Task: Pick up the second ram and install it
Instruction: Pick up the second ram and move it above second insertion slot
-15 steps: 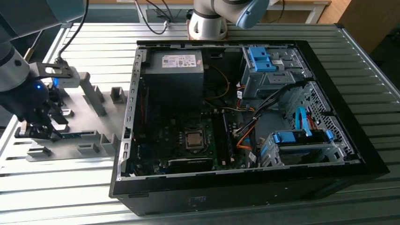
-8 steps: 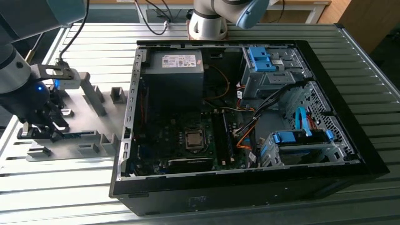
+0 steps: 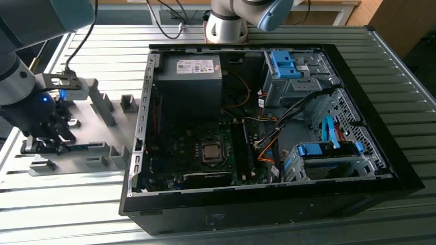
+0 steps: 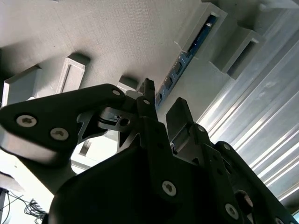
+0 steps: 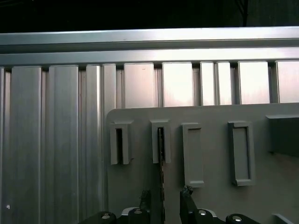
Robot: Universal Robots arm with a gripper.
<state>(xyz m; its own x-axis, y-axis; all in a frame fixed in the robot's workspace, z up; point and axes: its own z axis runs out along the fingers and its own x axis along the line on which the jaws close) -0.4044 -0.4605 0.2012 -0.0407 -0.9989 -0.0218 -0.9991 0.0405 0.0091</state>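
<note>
Locating the second ram (image 5: 161,158) comes first: where does it stand? (Student)

On edge, seated in a slotted block of the grey fixture plate (image 5: 212,140), which lies on the ribbed aluminium table (image 5: 56,140). In the second wrist view the second ram (image 4: 187,53) shows as a blue-green strip passing through raised blocks of that plate. (Tutor)

And the gripper (image 5: 163,198)? (Student)

It hangs over the middle of the stick. In both wrist views its fingers (image 5: 187,198) stand apart, one on each side of the board, with a gap to either face; the gripper (image 4: 163,100) straddles the ram without clamping it. In the exterior view the gripper (image 3: 44,143) is down at the plate, at the exterior view's left, well apart from the open computer case (image 3: 402,168), whose motherboard (image 3: 197,138) lies exposed. (Tutor)
</note>
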